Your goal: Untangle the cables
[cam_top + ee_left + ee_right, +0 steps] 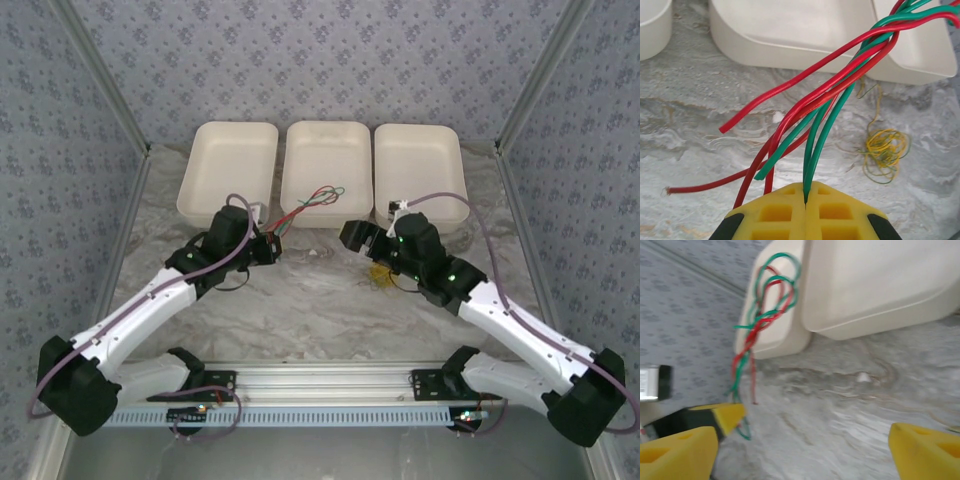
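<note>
I see L gripper [805,200] clamped shut on red+green cables [840,85]: thin twisted bundle running ahead of its fingers, far loops in mid tray [325,150]. Yellow tangle [882,152] on table, ahead-right of L, close by R gripper [804,436], jaws wide apart.

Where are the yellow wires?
The yellow wires lie in a small tangled ball on the table, a bit right of the middle in the top view, tucked beside the right arm and apart from the red and green wires.
</note>
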Robot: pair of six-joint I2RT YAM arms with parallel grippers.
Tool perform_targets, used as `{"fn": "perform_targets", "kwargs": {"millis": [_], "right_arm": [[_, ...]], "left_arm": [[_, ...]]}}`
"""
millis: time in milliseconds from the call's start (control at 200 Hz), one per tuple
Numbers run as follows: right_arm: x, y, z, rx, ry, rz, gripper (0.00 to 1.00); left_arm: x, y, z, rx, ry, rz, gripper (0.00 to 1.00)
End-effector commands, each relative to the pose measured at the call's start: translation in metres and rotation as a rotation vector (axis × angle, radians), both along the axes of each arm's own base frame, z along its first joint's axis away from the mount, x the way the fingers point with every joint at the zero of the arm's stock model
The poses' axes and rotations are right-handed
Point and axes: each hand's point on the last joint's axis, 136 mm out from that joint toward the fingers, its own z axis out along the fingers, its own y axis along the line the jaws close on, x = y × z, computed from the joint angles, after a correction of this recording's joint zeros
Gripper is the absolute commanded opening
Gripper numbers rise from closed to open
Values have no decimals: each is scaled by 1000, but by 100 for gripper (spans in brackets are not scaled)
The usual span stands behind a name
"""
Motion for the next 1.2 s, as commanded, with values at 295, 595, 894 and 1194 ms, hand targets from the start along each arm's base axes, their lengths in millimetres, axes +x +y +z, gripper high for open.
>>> {"fn": "perform_targets", "kwargs": {"millis": [295,595,894,1194], "right_arm": [[58,78,36,326,74,34,86],[85,68,22,290,172,-38,44],[91,60,31,131,153,30,0],[81,22,67,-88,-145,293,0]], "left_arm": [[-13,-28,25,-175,-47,-75,0],[-30,-46,23,-152,-69,-149,0],[-42,-54,28,-159,-103,-201,3],[-52,-33,123,-439,-147,-337,84]]}}
